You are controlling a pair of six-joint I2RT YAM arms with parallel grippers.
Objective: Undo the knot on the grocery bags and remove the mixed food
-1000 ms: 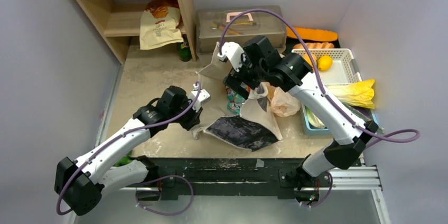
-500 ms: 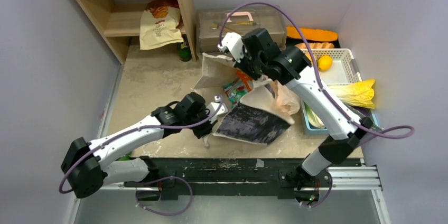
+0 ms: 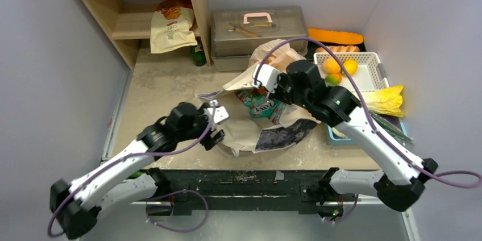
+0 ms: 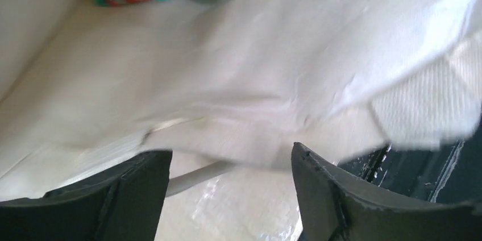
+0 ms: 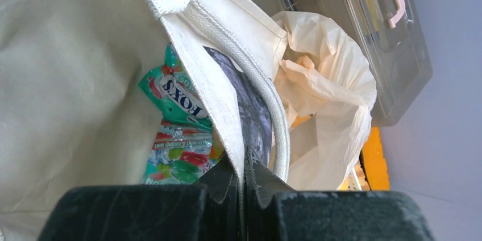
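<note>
At the middle of the worktop (image 3: pixel 165 90) slumps a cloth tote (image 3: pixel 244 133), one candy packet (image 3: pixel 261 104) showing in its mouth. The right gripper (image 5: pixel 245 178) is clenched on the tote's rim at its 12 o'clock edge. The left gripper (image 4: pixel 227 164) is released, jaws apart at the tote's 8 o'clock side with only cloth ahead of them.

The grocery bag (image 5: pixel 341 70), one in view, sits just past the tote at 12 o'clock, partly behind the right arm. Its mouth gapes in the right wrist view and no knot shows, so the untying looks done. Whether anything is left inside it I cannot tell.

Much of the mixed food appears to be out. At 2 o'clock one white basket (image 3: pixel 369 56) holds three round fruits (image 3: pixel 331 65). One long orange vegetable (image 3: pixel 335 36) lies beyond the basket, and one yellow-green cabbage (image 3: pixel 386 100) lies at 3 o'clock. Both arms are busy at the tote rather than the plastic bag. What is left, by my reckoning, is checking and emptying both.
</note>
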